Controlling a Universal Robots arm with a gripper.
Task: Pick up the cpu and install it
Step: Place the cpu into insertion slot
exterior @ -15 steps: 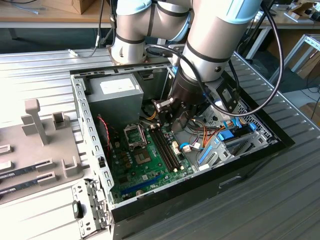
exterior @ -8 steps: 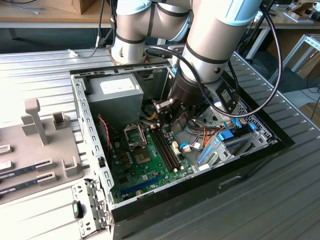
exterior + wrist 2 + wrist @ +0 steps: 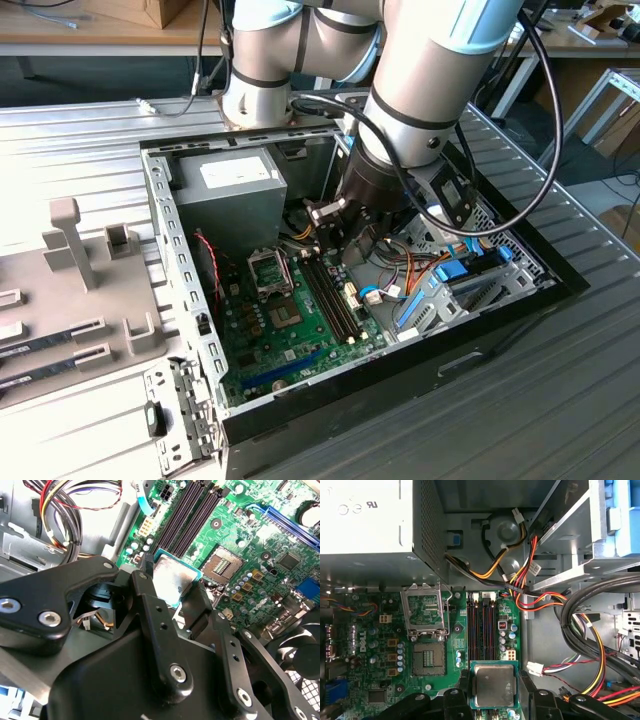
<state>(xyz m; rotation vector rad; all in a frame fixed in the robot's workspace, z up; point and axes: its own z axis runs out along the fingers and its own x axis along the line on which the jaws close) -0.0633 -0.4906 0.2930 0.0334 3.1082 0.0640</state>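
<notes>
Clamped between the black fingers (image 3: pixel 455 700) of the gripper (image 3: pixel 494 702) — the cpu (image 3: pixel 494 685), silvery-grey top with a thin green rim, held flat by two opposite edges in both wrist views. Seen likewise in the second wrist view, cpu (image 3: pixel 172 577) pinched in the gripper (image 3: pixel 175 597), one finger (image 3: pixel 150 605) on each side. Held above the green motherboard (image 3: pixel 380 645), over the near end of the dark memory slots (image 3: pixel 481 630), and apart from the board.

Off to one side on the motherboard, the open cpu socket (image 3: pixel 427 659), its metal load frame (image 3: pixel 426 609) swung up beside it. Socket empty of any chip, contact grid bare. Grey power supply (image 3: pixel 365 515) box at the case wall, with bundled yellow, red and black cables (image 3: pixel 520 575) running past the drive bay.

In the exterior view, arm (image 3: pixel 420 90) reaching down into the open computer case (image 3: pixel 180 260) on the metal table (image 3: pixel 80 150), gripper (image 3: pixel 345 235) low over the memory slots — socket (image 3: pixel 272 272) lying toward the exterior view's left of it.
</notes>
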